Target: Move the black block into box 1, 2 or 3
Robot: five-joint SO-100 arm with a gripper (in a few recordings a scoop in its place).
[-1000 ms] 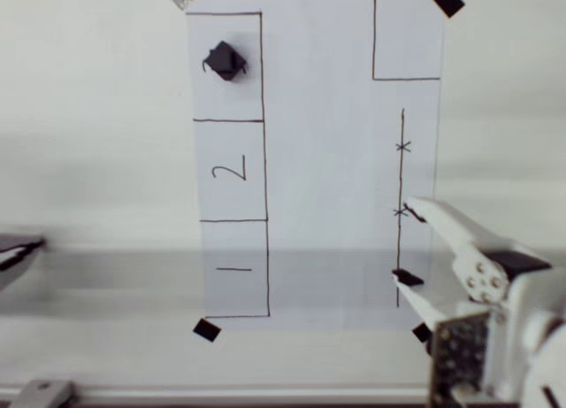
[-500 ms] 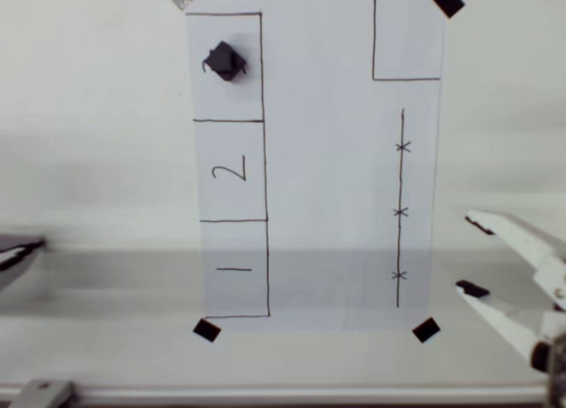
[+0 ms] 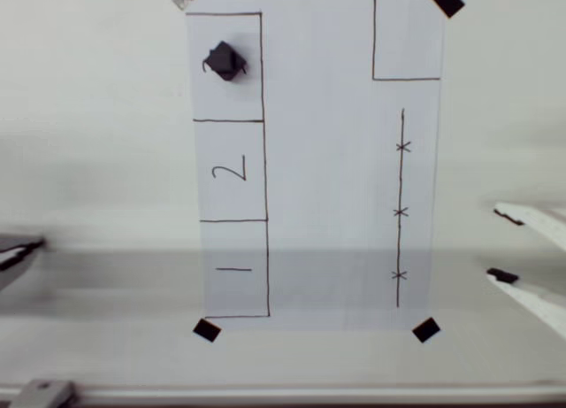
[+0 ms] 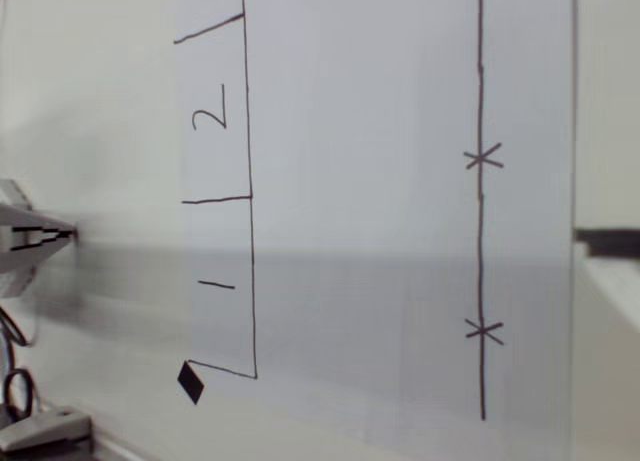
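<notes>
The black block point(image 3: 225, 61) rests inside the top outlined box point(image 3: 203, 98) of the left column, just above the box marked 2 point(image 3: 230, 170). The block covers most of that top box's number. Box 1 point(image 3: 234, 269) is the lowest of the column. My gripper point(image 3: 505, 245) reaches in from the right edge of the overhead view, off the paper and far from the block. It is open and holds nothing. In the wrist view boxes 2 point(image 4: 212, 107) and 1 point(image 4: 216, 283) lie at the left, and one white finger point(image 4: 606, 321) stands along the right edge.
The white paper point(image 3: 327, 160) is held down by black tape squares point(image 3: 425, 329) at its corners. A drawn line with three crosses point(image 3: 401, 211) runs down its right side, below an unnumbered outline point(image 3: 407, 72). A grey object point(image 3: 16, 251) pokes in at the left edge.
My open gripper has pulled back to the right, from over the crossed line to off the paper near the picture's edge. The black block has not moved.
</notes>
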